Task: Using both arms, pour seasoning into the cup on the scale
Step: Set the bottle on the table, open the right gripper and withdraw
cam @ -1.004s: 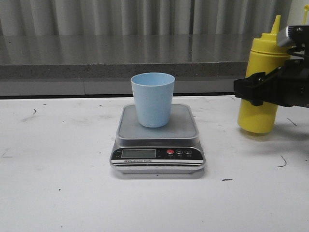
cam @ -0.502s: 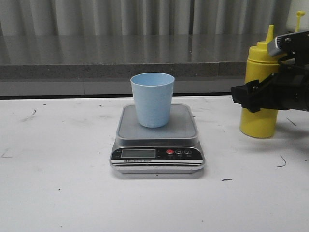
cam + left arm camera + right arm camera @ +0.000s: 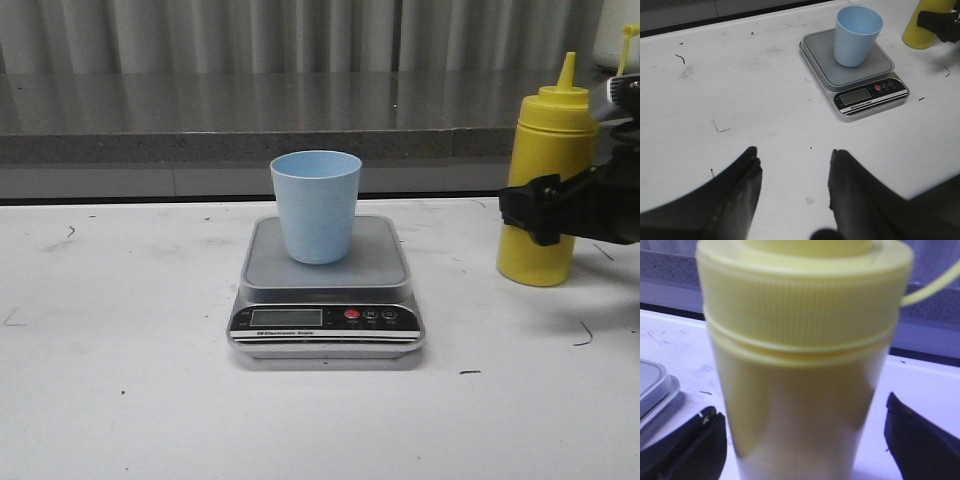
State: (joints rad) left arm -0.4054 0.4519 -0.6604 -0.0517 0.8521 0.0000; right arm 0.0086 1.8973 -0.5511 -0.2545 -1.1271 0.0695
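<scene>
Yellow ribbed-cap seasoning [image 3: 545, 180] between spread right fingers [image 3: 687, 445] — left fingers [image 3: 747, 182] spread, smooth tapered cup [image 3: 316, 205]

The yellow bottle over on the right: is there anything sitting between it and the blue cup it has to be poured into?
Nothing visible does. Only bare table lies between the yellow bottle and the blue cup on the scale. The right pincer is at the bottle.

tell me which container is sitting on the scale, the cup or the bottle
The pale blue cup stands upright on the scale. The yellow bottle stands on the table, off to the scale's right.
</scene>
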